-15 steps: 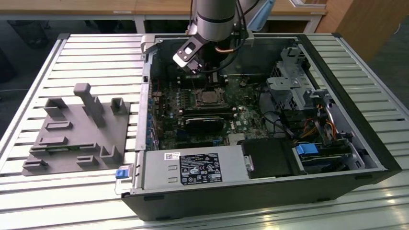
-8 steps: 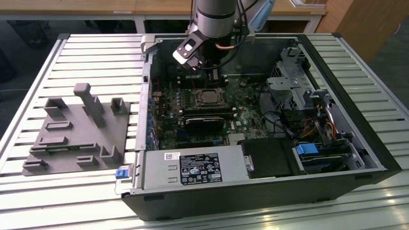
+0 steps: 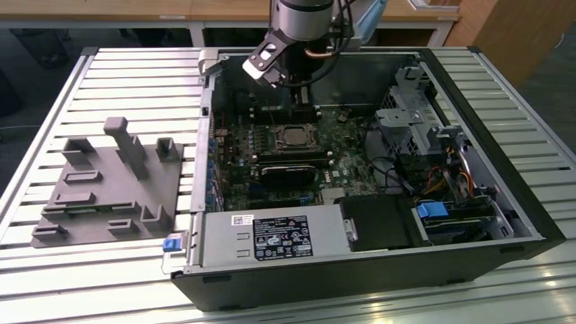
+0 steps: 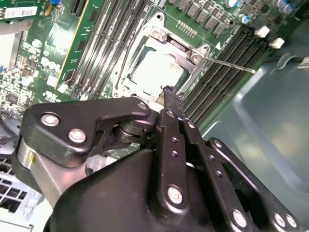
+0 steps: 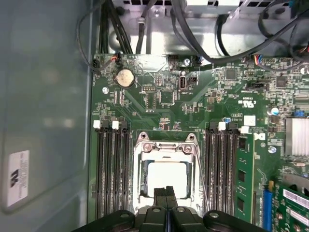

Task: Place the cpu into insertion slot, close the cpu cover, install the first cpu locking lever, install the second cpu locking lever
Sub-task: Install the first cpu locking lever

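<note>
One grey moulded fixture (image 3: pixel 108 185) is being shown at the exterior view's left, lying on the slatted table (image 3: pixel 54 270) and well apart from the work. Nearer the centre, the open computer case (image 3: pixel 360 277) is being shown lying on its side, its green motherboard (image 3: pixel 270 169) being exposed, and the robot arm (image 3: pixel 301 20) is being seen reaching down into it from above. Below the arm, about the middle of the board, the insertion slot (image 3: pixel 293 137) is being shown; a metal drive cage (image 3: pixel 419 121) is being seen at the exterior view's right. In both wrist views the cpu (image 5: pixel 166 176) is being shown seated in the slot, its silvery face being framed by the cut-out of the cpu cover (image 5: pixel 166 151), which is being seen lying flat over the socket. Long black memory slots (image 5: pixel 113 169) are being shown flanking the socket on both sides. In the second wrist view a thin wire lever (image 4: pixel 229 64) is being seen slanting from one corner of the socket out over those slots. The gripper (image 5: pixel 166 190) is being held clenched, its two black fingers (image 4: pixel 169 130) being pressed together with nothing between them, the tips being poised at one edge of the cover; whether the metal is being touched cannot be told.
</note>
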You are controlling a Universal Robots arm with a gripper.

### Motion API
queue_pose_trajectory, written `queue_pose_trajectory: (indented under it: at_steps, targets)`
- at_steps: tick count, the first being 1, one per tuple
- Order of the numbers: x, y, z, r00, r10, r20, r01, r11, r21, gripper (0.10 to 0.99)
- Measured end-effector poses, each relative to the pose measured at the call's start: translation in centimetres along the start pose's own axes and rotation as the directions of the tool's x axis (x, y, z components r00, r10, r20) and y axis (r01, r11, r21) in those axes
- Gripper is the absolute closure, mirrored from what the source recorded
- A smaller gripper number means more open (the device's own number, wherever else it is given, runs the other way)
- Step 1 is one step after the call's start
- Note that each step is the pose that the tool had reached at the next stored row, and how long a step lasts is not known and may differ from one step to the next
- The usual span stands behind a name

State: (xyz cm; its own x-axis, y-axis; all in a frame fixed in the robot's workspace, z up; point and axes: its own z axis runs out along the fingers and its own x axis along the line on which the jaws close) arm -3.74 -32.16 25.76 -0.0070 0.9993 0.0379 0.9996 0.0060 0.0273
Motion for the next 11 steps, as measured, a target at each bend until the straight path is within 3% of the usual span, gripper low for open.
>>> queue_pose_trajectory:
  at_steps: [11]
  targets:
    - [0.09,0.07,-2.47,1.0000,0.000,0.0001,0.000,1.0000,0.000,0.980]
